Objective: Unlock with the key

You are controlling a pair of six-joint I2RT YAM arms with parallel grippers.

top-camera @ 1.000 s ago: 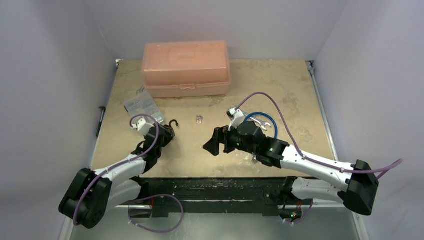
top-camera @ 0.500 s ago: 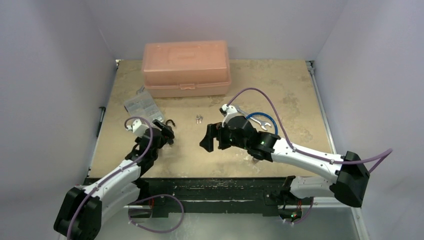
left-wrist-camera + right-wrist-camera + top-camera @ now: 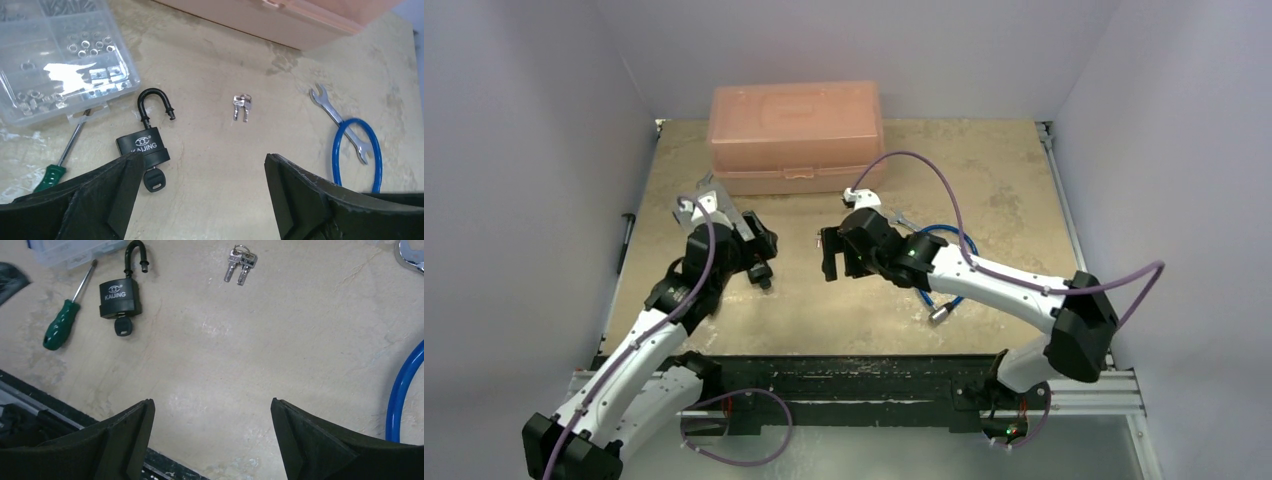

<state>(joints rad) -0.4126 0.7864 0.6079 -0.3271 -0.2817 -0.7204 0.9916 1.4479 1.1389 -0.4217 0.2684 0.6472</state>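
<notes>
A black padlock [image 3: 141,143] lies flat on the table with its shackle [image 3: 155,102] swung open. The key [image 3: 154,179], with its round black head, sticks out of the lock's bottom. My left gripper [image 3: 201,165] hovers high above the lock, open and empty, its fingers well clear of the key. My right gripper [image 3: 212,407] is also open and empty, well to the right of the padlock [image 3: 117,297] and the key [image 3: 123,328]. In the top view the left gripper [image 3: 759,255] hides the lock, and the right gripper [image 3: 834,255] faces it.
A bunch of bare silver keys [image 3: 242,106] lies right of the lock. A wrench [image 3: 335,117] and a blue cable loop [image 3: 357,150] lie further right. A clear parts box [image 3: 55,55] and a green screwdriver [image 3: 60,162] are on the left. A pink case [image 3: 796,135] stands at the back.
My left gripper has opened wide and its arm has lifted. The right arm has swung left and further back, staying open.
</notes>
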